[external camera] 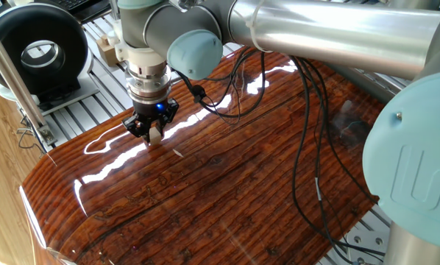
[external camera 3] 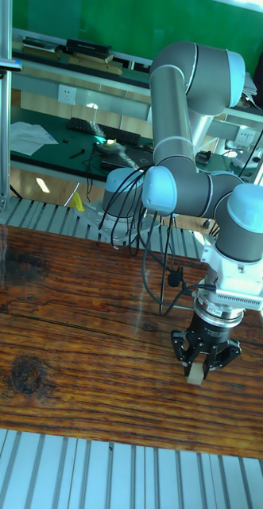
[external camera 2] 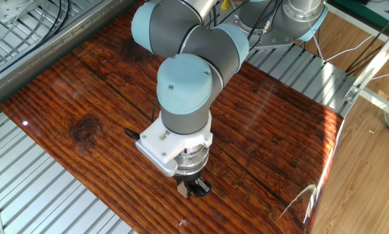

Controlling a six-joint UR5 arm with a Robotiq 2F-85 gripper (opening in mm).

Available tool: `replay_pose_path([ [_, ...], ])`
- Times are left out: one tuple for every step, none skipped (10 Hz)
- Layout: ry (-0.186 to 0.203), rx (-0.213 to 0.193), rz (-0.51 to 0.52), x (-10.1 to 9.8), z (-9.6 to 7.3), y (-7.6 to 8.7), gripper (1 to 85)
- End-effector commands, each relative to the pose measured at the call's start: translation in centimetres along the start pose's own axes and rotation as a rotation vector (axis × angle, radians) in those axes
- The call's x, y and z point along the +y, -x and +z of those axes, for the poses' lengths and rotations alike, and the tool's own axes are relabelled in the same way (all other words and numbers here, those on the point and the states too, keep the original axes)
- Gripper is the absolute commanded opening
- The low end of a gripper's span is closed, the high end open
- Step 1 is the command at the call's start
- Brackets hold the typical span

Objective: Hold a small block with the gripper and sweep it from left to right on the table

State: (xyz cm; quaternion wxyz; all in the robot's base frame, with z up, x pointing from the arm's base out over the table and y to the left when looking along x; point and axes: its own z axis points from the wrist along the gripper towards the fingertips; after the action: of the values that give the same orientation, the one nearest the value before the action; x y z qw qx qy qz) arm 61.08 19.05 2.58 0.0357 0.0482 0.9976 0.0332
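Black two-fingered gripper [external camera: 154, 132] held one tiny pale beige wooden cube [external camera: 154, 135] against the glossy reddish-brown table [external camera: 227, 191]; its fingers [external camera 3: 182, 351] hid only part of that cube.

the table [external camera: 227, 199] [external camera 2: 103, 84] [external camera 3: 83, 350] is a glossy reddish-brown board with dark striped grain, rounded corners and bright glare streaks, resting on a ribbed silver aluminium frame [external camera 2: 45, 195] [external camera 3: 107, 477]. a small block [external camera: 154, 135] [external camera 2: 181, 190] [external camera 3: 195, 375], pale beige, sits down at the board's surface near one long edge. a darker knot-like patch [external camera 2: 84, 128] [external camera 3: 28, 374] marks the grain farther along that edge.
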Motion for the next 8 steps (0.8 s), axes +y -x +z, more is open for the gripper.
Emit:
replay_pose_path([
  [-0.001,0.002,0.009,-0.17,-0.09,0.06,5.7],
  [-0.001,0.002,0.007,-0.19,-0.09,0.10,5.7],
  [-0.001,0.002,0.009,-0.21,-0.11,0.13,5.3],
  [-0.009,0.003,0.010,-0.43,-0.12,0.14,4.3],
  [-0.007,0.006,0.014,-0.40,-0.19,0.06,3.3],
  [-0.004,0.006,0.016,-0.31,-0.21,0.04,3.3],
  [-0.003,0.006,0.016,-0.27,-0.21,0.04,3.3],
  [-0.006,0.007,0.018,-0.37,-0.21,0.02,3.3],
])
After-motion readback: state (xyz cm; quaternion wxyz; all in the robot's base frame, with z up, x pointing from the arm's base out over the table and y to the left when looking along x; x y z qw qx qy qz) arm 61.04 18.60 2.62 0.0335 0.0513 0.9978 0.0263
